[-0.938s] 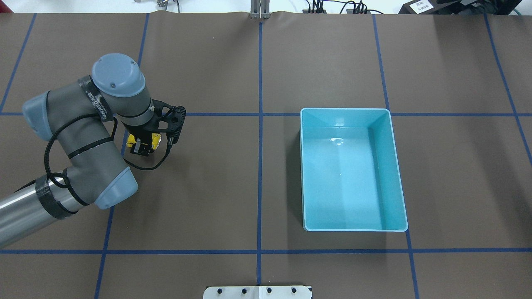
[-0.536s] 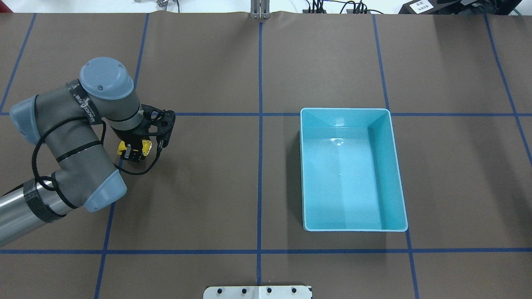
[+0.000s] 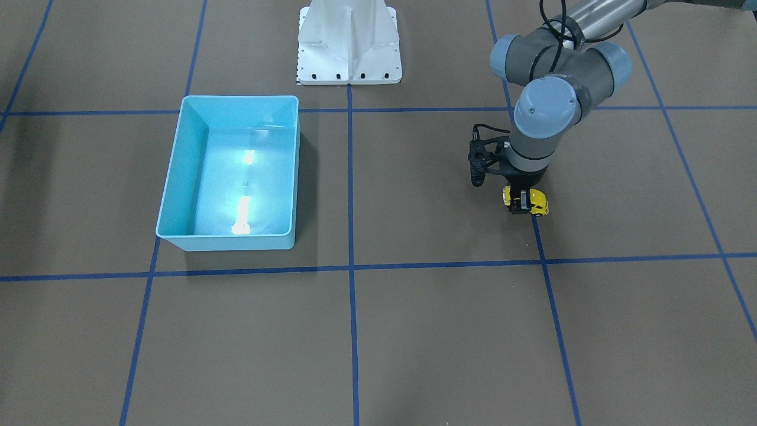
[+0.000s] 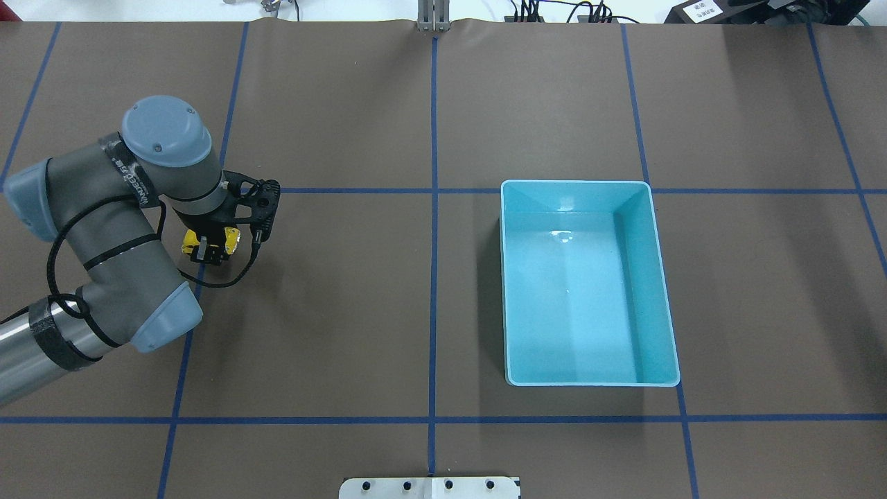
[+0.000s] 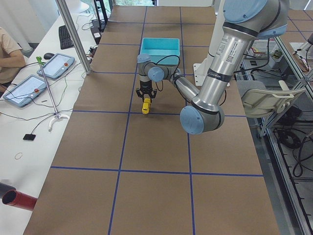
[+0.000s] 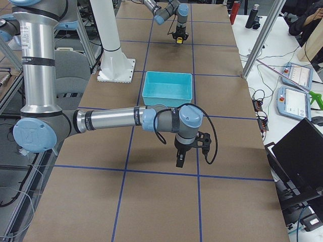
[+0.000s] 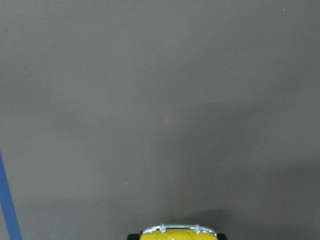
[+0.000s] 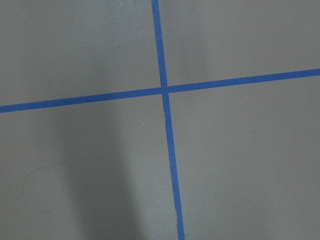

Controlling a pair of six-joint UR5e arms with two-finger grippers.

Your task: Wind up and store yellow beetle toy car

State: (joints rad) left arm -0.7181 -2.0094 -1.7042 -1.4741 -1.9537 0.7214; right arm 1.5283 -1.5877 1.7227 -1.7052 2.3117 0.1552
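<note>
Though it is the nearest thing in the side view from the robot's right, the right tool (image 6: 179, 162) plays no part: it hangs point-down over bare brown surface (image 4: 346, 312) in the lower middle of that frame. From that angle I cannot tell whether it is open or closed. Its own camera shows only crossing blue tape lines (image 8: 165, 90).

Further along, right of centre in the overhead view, is the light blue bin (image 4: 575, 183). I can see nothing inside it but glare on its floor.

Farthest off, at the left of the overhead view, the left tool (image 4: 210, 253) is closed on the yellow beetle toy car (image 4: 231, 240). It grips the car across its middle, with yellow showing on either side of the dark fingers. The car is held very low, at or just above the surface and right beside a blue tape line, well apart from the bin. Whether its wheels actually bear on the surface, I cannot make out.

By my reckoning the pick is done and the winding is the step in hand, the car being down where its wheels can be dragged. How much of that is done the pictures do not show. Still left are the carry across the centre line and the drop into the bin.
</note>
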